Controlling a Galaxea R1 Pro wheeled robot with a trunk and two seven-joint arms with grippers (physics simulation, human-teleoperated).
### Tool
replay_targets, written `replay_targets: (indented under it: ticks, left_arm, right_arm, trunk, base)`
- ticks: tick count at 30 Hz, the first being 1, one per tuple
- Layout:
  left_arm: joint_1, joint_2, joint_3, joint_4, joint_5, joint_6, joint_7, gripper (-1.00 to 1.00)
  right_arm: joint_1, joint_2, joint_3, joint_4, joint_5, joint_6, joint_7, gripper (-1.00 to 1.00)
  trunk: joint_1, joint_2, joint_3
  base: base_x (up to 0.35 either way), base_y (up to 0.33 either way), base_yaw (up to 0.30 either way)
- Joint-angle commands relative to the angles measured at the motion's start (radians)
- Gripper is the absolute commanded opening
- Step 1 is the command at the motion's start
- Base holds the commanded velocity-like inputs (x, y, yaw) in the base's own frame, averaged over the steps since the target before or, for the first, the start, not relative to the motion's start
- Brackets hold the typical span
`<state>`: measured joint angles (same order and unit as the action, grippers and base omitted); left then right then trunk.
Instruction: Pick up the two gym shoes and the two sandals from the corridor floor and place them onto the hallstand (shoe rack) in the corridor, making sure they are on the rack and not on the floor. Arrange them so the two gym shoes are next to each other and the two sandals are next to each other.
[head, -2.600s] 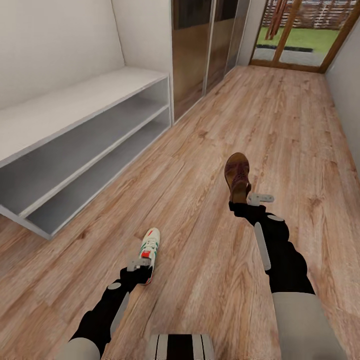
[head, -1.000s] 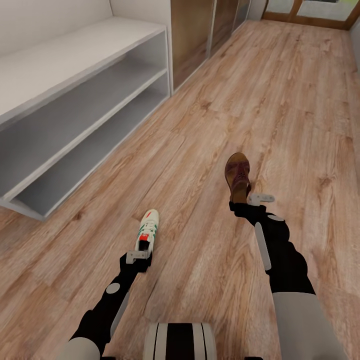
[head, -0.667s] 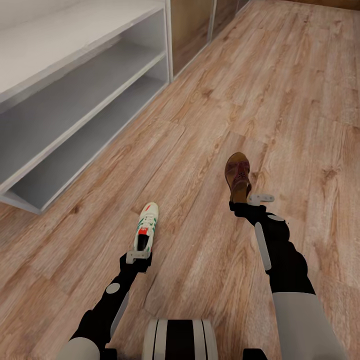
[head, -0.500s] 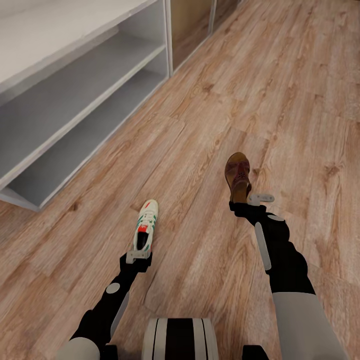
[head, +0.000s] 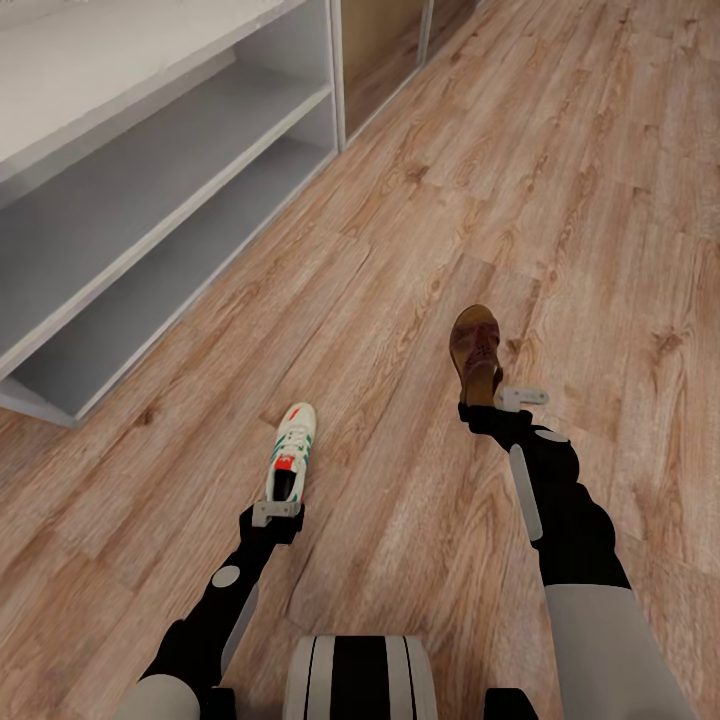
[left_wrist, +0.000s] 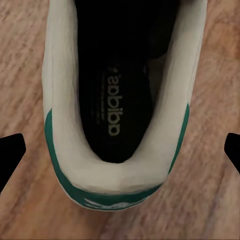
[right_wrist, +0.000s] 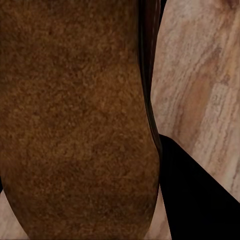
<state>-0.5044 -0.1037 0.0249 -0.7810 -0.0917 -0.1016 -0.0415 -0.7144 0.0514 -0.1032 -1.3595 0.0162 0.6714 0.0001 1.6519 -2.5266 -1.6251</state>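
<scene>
Only my right jaws hold a shoe. Left gripper (head: 277, 512) is open around the heel of a gym shoe (head: 291, 462), with its toe pointing far from me. From my left wrist I look down into the gym shoe (left_wrist: 117, 100), and a dark fingertip (left_wrist: 10, 156) shows on each side of the heel. Right gripper (head: 497, 400) is closed on the heel of a sandal (head: 474, 350), and its brown insole (right_wrist: 75, 115) is close to my right wrist. Since a moment ago my view has tipped down a bit more, so the hallstand (head: 130, 190) at the far left sits higher. Only the sandal stays in my grip the same way, above the corridor floor (head: 420, 240)
</scene>
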Motion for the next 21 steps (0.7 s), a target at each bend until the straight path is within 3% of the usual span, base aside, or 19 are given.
replay_targets:
  ticks: [1, 10, 21]
  left_arm:
    - [0.0, -0.001, 0.003, 0.0, -0.01, -0.003, -0.003, 1.0]
    - [0.0, -0.001, 0.003, 0.0, -0.01, -0.004, -0.003, 1.0]
    - [0.0, -0.001, 0.003, -0.001, -0.01, -0.004, -0.003, 1.0]
  right_arm:
    - [0.0, 0.001, -0.001, -0.001, -0.001, 0.005, -0.002, -1.0]
    - [0.0, 0.001, -0.001, -0.001, -0.001, 0.005, -0.002, -1.0]
    - [0.0, 0.001, -0.001, -0.001, -0.001, 0.005, -0.002, -1.0]
  trunk:
    - [0.0, 0.0, -0.001]
    - [0.0, 0.0, -0.001]
    - [0.001, -0.001, -0.019]
  base:
    - [0.016, 0.0, 0.0]
    - [0.003, 0.0, 0.0]
    - [0.0, 0.0, 0.0]
